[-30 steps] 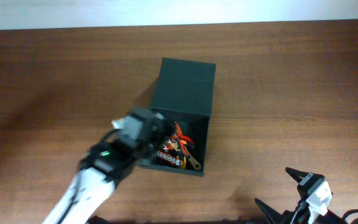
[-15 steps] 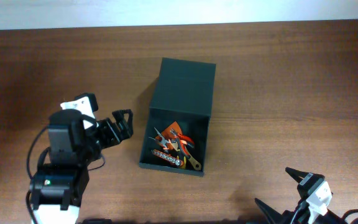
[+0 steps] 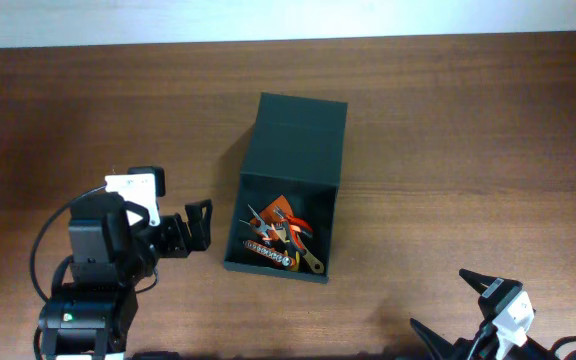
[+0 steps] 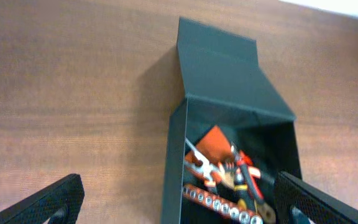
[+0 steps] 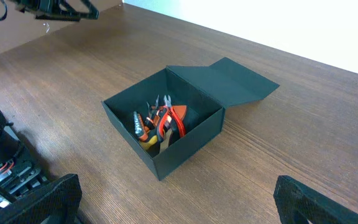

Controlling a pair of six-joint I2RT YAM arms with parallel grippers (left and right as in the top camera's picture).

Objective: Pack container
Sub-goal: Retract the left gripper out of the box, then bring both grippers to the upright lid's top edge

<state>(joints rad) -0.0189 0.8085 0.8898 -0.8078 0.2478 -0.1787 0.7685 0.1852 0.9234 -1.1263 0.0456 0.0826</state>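
Note:
The dark green container [image 3: 298, 145] sits at the table's middle with its flap lid open and lying flat behind it. Inside are several hand tools [image 3: 281, 238] with orange and red handles and a socket rail. My left gripper [image 3: 198, 227] is open and empty, just left of the container's front left wall. In the left wrist view the container [image 4: 229, 74] and the tools [image 4: 222, 177] lie between the spread fingers [image 4: 182, 208]. My right gripper [image 3: 448, 305] is open and empty at the front right, well away from the container [image 5: 185, 152].
The wooden table [image 3: 468, 150] stretches around the container on all sides. The left arm's body [image 3: 93, 270] stands at the front left. A pale wall edge [image 3: 268, 20] runs along the table's back.
My left arm has pulled back from over the container's front left corner to the left of it. The tools now show in full. The right arm has not moved.

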